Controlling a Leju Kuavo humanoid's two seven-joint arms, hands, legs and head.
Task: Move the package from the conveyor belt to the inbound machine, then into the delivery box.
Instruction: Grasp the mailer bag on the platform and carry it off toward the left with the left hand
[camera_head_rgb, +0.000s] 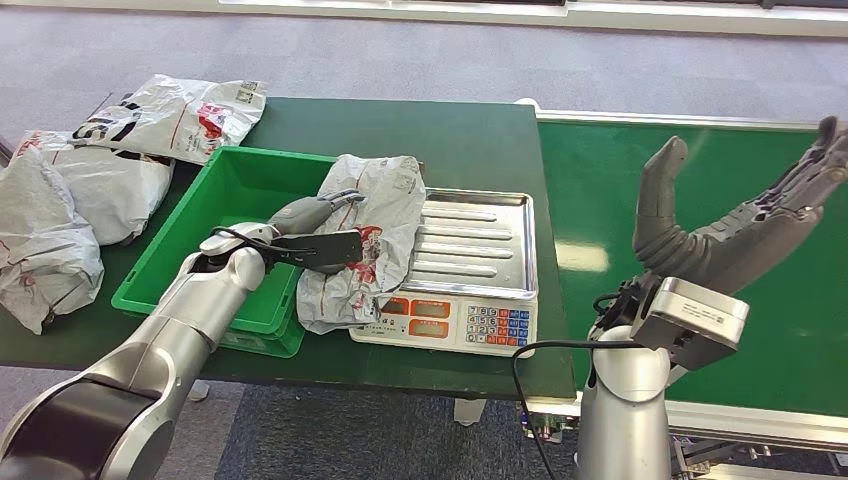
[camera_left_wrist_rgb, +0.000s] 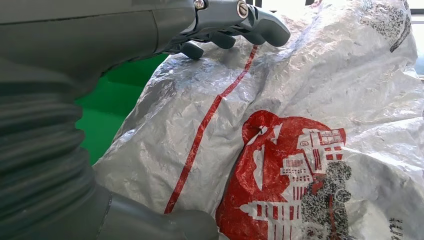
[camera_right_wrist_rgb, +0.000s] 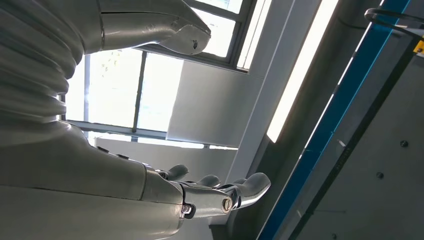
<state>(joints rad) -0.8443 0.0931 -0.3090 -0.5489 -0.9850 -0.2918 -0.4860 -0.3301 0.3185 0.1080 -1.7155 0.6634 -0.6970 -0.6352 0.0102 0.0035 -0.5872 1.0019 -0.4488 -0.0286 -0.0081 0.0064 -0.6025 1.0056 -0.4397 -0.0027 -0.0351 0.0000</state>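
The left hand's (camera_head_rgb: 318, 232) fingers (camera_left_wrist_rgb: 240, 25) clasp the package (camera_head_rgb: 375, 235), which drapes from the scale (camera_head_rgb: 470, 262) toward the green box (camera_head_rgb: 235, 190). Best drag it fully over the rim before releasing. The right hand (camera_head_rgb: 735, 215) hovers spread above the conveyor belt (camera_head_rgb: 600, 200), holding nothing.

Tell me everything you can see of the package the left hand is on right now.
The package is a crumpled silver-grey plastic mailer bag with a red printed emblem, a thin red stripe and black speckled print. It lies draped across the right rim of the green bin and the left edge of the scale's steel tray, its lower end hanging by the left end of the scale's display panel. The left hand grips it from the bin side, with fingers over its top and its thumb below in the wrist view.
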